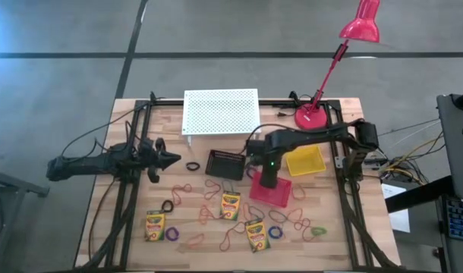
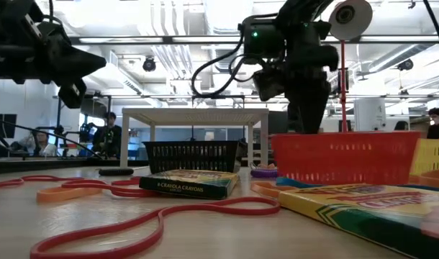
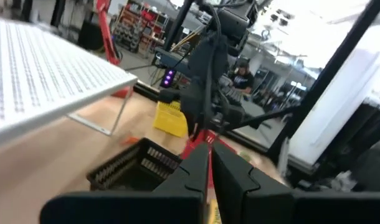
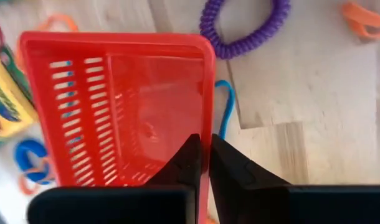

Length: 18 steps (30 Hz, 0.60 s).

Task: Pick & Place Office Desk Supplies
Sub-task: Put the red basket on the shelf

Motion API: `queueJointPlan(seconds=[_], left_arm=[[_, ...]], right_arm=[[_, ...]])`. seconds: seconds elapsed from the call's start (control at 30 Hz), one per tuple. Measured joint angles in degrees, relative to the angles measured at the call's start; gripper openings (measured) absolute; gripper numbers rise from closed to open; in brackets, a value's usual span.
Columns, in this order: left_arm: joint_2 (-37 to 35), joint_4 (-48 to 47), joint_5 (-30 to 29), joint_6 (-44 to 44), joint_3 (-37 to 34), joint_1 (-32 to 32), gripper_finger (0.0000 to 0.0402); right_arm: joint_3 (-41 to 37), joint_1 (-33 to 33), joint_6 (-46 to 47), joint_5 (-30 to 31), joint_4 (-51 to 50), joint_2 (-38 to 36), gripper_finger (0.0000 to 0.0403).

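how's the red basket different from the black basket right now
The red basket has the right gripper shut on its wall, jaws pinching the rim; the black basket stands free with nothing touching it. The red basket lies nearer the table's front edge, by the crayon boxes; the black basket sits farther back, just in front of the white perforated stand. Both are small slotted baskets, and no contents show in either.

Your wooden table [image 1: 133,227] carries three crayon boxes [image 1: 230,205], scattered rubber bands [image 1: 209,184], black [image 1: 225,164], red [image 1: 271,190] and yellow baskets [image 1: 305,161], a white stand [image 1: 220,111], a lamp base [image 1: 311,117].
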Motion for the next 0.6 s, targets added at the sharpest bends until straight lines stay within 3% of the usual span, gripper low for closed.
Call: queueJointPlan(seconds=[0.3,0.43,0.6], left_arm=[[0.0,0.0,-1.5,-9.1,0.0,0.0,0.0026],[0.0,0.2,-3.2,-10.0,0.0,0.0,0.0026],[0.0,0.5,-4.2,-11.0,0.0,0.0,0.0026]], right_arm=[[4.5,-5.4,15.4,-13.5,-0.4,-8.8,0.0014],[10.0,-8.6,25.0,-12.3,4.1,-10.9,0.0014],[17.3,-14.5,35.8,-2.4,10.1,-10.5,0.0014]])
